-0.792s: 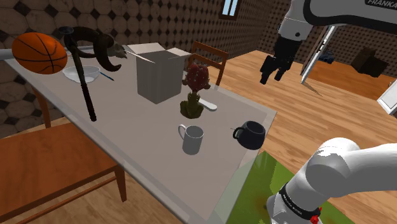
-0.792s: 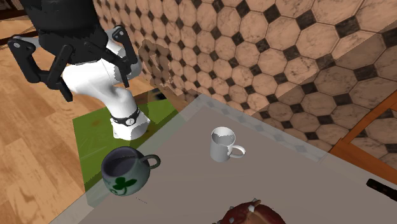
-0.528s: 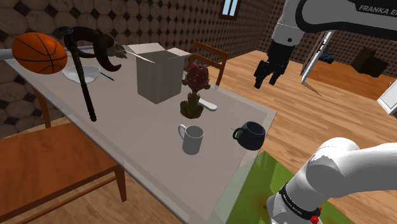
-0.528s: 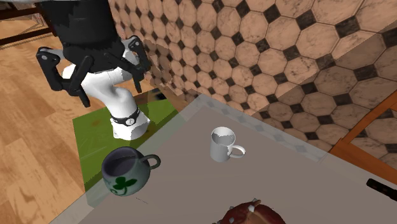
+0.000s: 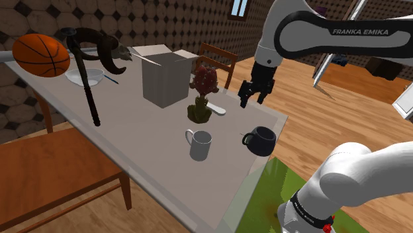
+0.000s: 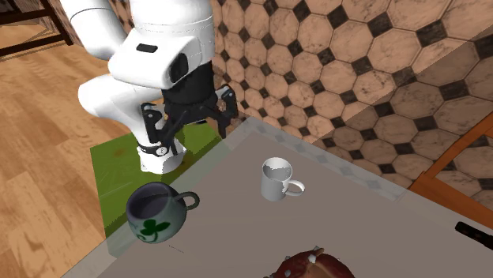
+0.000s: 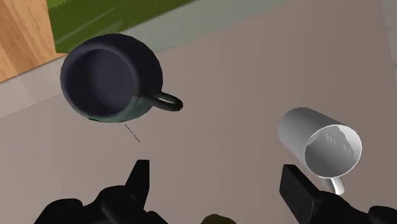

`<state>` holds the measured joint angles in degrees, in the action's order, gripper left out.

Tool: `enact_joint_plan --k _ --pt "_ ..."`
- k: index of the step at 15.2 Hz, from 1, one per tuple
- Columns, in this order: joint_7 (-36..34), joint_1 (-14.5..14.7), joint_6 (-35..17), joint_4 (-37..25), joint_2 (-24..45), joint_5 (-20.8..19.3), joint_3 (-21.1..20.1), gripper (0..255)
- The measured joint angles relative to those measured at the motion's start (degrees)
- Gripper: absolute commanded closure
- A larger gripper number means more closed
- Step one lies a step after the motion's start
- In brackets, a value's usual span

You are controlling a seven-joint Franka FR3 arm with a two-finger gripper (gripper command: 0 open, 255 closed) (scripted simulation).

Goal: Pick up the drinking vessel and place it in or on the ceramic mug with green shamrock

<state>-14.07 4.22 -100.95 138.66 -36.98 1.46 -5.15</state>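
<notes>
1. Swinging in from the shoulder view's upper right, the hand point(image 5: 253, 94) dropped toward frame centre, so your approach over the table point(image 5: 132, 132) looked well under way.
2. You had its fingers spread wide, holding nothing.
3. The white mug point(image 5: 200, 145) stood upright on the table, lower left of the hand and apart from it; the wrist view showed it beside one finger, not between them.
4. The dark shamrock mug point(image 5: 261, 140) sat just below the hand in frame.

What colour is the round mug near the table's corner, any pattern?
Dark grey mug with a green shamrock on its side, clearest in the second exterior view.
</notes>
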Motion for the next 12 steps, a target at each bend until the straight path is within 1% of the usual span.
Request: enact_joint_plan --k 2,7,12 --pt "-2.0 0.6 -2.6 1.1 1.9 1.2 -1.5 0" --pt "-6.9 2.1 -9.9 1.7 9.3 4.0 -5.2 0" --pt "-11.4 3.2 -16.4 0.3 17.9 5.6 -8.5 0"
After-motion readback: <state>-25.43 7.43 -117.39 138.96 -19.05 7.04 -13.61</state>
